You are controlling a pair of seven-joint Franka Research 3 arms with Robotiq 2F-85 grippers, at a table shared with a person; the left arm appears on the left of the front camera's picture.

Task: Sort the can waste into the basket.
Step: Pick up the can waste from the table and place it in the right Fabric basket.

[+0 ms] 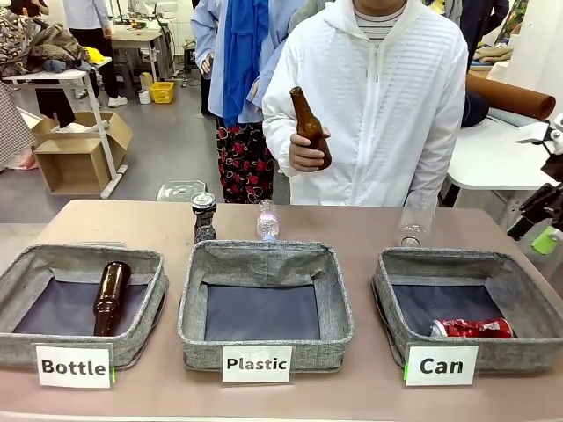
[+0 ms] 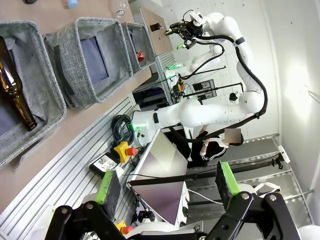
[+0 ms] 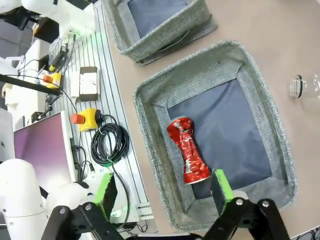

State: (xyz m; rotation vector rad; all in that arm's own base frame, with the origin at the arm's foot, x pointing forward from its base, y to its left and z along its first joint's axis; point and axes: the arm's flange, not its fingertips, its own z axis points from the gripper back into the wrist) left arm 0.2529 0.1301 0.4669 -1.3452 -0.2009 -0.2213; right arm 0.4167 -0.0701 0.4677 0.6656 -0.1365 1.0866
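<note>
A: Where do we find the cans?
B: We see the crushed red can (image 3: 188, 156) lying on the dark lining of the grey woven basket (image 3: 150, 125) labelled "Can", near its front wall. The dark crumpled can (image 1: 204, 216) stands on the table (image 1: 352, 229) behind the "Plastic" basket (image 1: 264, 251).
A: And the pincers?
B: We see the right gripper (image 3: 164, 192) above that basket, green pads apart, nothing between them; the left gripper (image 2: 167, 182) gapes too, empty, beyond the table's edge

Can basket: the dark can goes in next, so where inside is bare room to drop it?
The dark lining is bare from the red can back to the far wall of the Can basket. Crowded: the front strip by the label, where that can lies.
</note>
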